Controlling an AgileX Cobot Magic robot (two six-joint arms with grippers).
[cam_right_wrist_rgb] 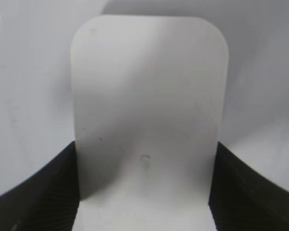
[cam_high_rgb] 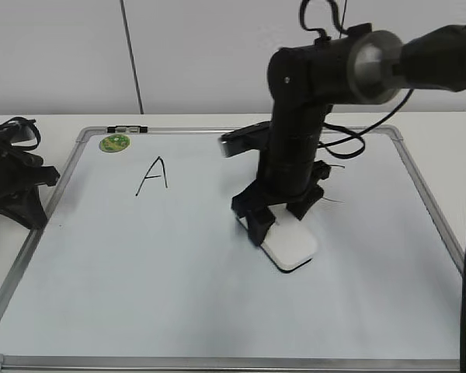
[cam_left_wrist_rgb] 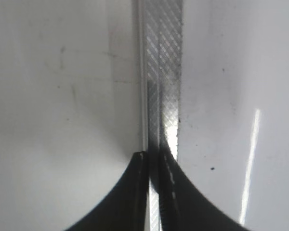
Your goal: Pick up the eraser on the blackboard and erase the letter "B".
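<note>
Whiteboard flat on the table, "A" upper left, green sticker near the top-left corner. Only the exterior view shows this layout; no "B" is visible in it, and the right arm covers mid-board. Right gripper pinches the eraser by its sides, eraser down on the board right of centre. Right wrist view: fingers tight against both long edges. Left gripper parked over the board's left frame; left wrist view shows its fingers pressed together.
</note>
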